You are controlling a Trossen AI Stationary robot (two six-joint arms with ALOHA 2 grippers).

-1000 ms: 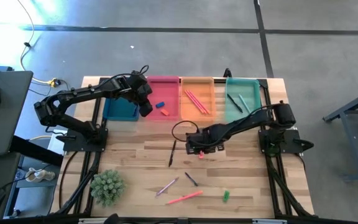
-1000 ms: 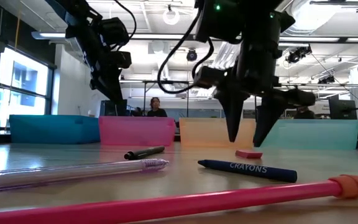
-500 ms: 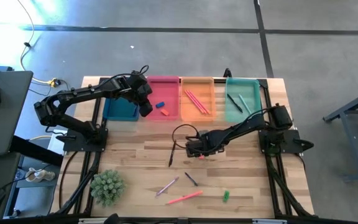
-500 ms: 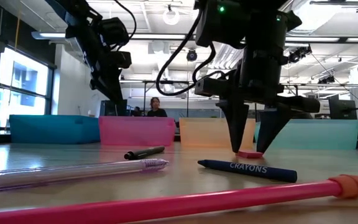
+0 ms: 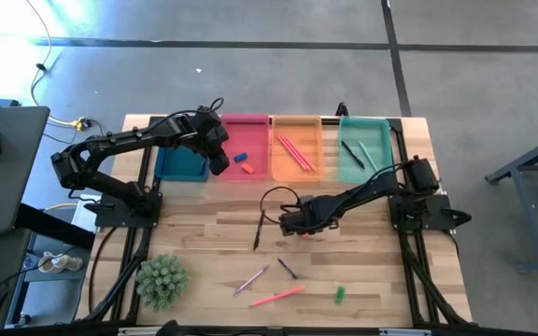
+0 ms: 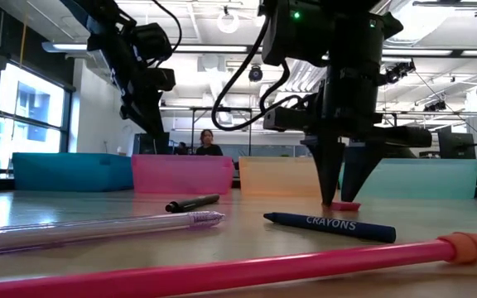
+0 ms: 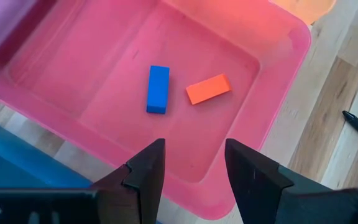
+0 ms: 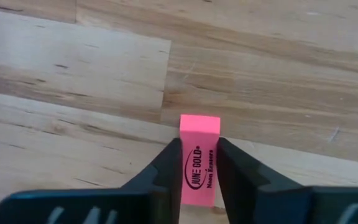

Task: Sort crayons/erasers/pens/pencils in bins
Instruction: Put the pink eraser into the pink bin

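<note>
**Pink eraser pinched at mid-table**

The right gripper (image 8: 197, 165) clenches the pink eraser (image 8: 199, 155) on the table (image 5: 362, 271). A black pen (image 5: 259, 229) and blue crayon (image 6: 330, 225) lie near. The left gripper (image 7: 191, 168), fingers apart, hangs over the pink bin (image 7: 272, 93).

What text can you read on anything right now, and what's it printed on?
"JUNE GOLD" with smaller "Neon Erasers" under it: on the pink eraser between the right gripper fingers.
"CRAYONS": on the blue crayon lying on the table.
Nothing else carries readable print.
</note>
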